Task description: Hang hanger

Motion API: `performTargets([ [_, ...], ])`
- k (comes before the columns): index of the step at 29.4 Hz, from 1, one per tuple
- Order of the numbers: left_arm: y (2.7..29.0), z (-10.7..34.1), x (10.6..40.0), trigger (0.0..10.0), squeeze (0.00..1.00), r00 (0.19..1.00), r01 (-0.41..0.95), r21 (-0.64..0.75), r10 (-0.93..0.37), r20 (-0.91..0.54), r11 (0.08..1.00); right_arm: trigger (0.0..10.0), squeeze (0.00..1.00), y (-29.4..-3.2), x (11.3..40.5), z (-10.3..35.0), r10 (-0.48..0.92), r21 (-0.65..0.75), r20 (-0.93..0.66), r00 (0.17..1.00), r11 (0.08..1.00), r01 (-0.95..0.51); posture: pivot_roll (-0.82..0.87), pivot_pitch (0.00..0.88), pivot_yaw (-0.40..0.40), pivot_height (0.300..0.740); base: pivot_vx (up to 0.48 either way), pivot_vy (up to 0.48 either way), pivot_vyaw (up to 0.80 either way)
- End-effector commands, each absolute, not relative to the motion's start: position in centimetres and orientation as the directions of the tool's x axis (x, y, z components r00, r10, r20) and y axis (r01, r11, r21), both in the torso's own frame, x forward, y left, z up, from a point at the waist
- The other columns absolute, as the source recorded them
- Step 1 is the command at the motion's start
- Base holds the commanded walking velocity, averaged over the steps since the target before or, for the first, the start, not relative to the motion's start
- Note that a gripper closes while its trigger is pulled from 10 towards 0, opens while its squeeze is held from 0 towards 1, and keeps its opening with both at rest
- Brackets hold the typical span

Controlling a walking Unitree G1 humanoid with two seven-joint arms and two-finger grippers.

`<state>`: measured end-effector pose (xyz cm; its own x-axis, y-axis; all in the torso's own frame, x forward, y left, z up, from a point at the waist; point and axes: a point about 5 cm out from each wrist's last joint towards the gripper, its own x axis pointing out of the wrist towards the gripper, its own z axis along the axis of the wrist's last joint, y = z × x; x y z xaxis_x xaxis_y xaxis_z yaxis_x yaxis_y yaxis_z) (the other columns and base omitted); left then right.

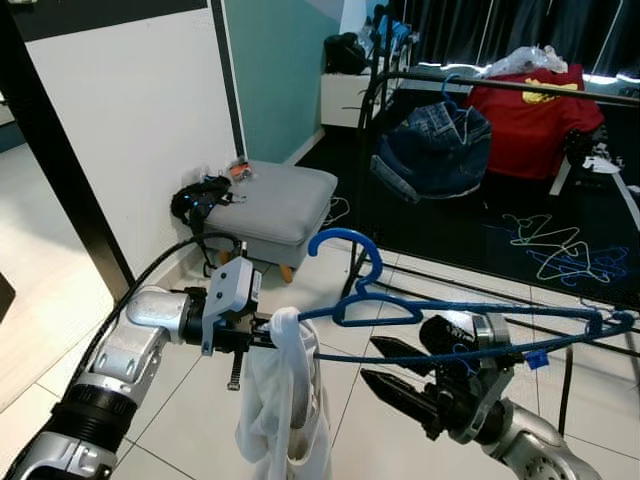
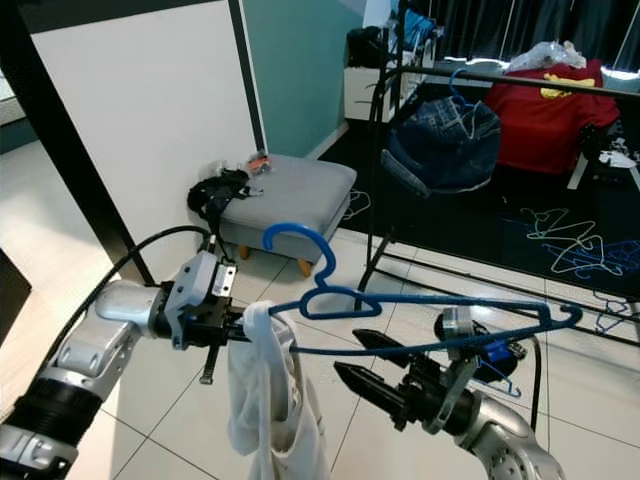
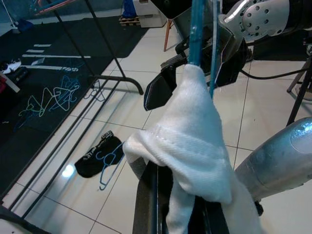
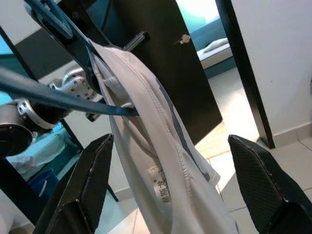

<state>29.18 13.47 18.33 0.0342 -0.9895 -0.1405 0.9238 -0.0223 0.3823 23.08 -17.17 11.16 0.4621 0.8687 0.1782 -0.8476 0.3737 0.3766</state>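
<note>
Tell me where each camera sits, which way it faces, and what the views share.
Left eye: on the head, looking forward and down; left gripper holds the blue hanger and white garment.
Right eye: same scene; right gripper open under the hanger, clothes rack beyond.
Left wrist: along its fingers at the garment.
Right wrist: between open fingers at the garment.
All share hanger and garment.

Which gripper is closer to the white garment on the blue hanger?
Left. The left gripper is shut on the white garment at the hanger's end. The right gripper is open beside it, fingers apart and not touching.
</note>
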Motion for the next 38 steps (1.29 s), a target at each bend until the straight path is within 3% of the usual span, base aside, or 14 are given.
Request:
performTargets([
  [1, 13.7, 19.2, 29.2, 10.0, 0.0, 0.036, 0.912, 0.409, -0.99, -0.137, -0.023, 10.0, 0.0, -16.6, 23.3, 11.0, 0.88, 0.371, 0.144, 0.454, 0.377, -0.849, 0.03, 0.0, 0.044, 0.74, 0.0, 0.0, 0.0],
  [8, 13.1, 20.4, 28.9, 10.0, 0.0, 0.022, 0.897, 0.44, -0.991, -0.129, -0.037, 10.0, 0.0, -16.6, 24.2, 10.9, 0.854, 0.365, 0.082, 0.514, 0.454, -0.813, 0.03, 0.0, 0.045, 0.74, 0.0, 0.0, 0.0],
  [16, 12.0, 21.5, 28.4, 10.0, 0.0, -0.006, 0.88, 0.473, -0.995, -0.102, -0.053, 10.0, 0.0, -15.8, 24.5, 10.5, 0.859, 0.34, 0.01, 0.512, 0.479, -0.81, 0.03, 0.0, 0.043, 0.74, 0.0, 0.0, 0.0],
  [27, 11.8, 22.0, 28.5, 10.0, 0.0, 0.001, 0.874, 0.484, -0.996, -0.089, -0.042, 10.0, 0.0, -15.3, 24.5, 10.9, 0.873, 0.323, 0.002, 0.488, 0.461, -0.827, 0.03, 0.0, 0.042, 0.74, 0.0, 0.0, 0.0],
  [33, 11.8, 22.1, 28.5, 10.0, 0.0, 0.008, 0.875, 0.482, -0.996, -0.087, -0.035, 10.0, 0.0, -15.9, 23.9, 13.0, 0.886, 0.331, 0.137, 0.443, 0.381, -0.863, 0.03, 0.0, 0.042, 0.74, 0.0, 0.0, 0.0],
  [38, 11.7, 22.1, 28.5, 10.0, 0.0, 0.008, 0.877, 0.479, -0.997, -0.079, -0.031, 10.0, 0.0, -16.0, 23.8, 13.3, 0.889, 0.323, 0.142, 0.435, 0.374, -0.869, 0.02, 0.0, 0.041, 0.74, 0.0, 0.0, 0.0],
])
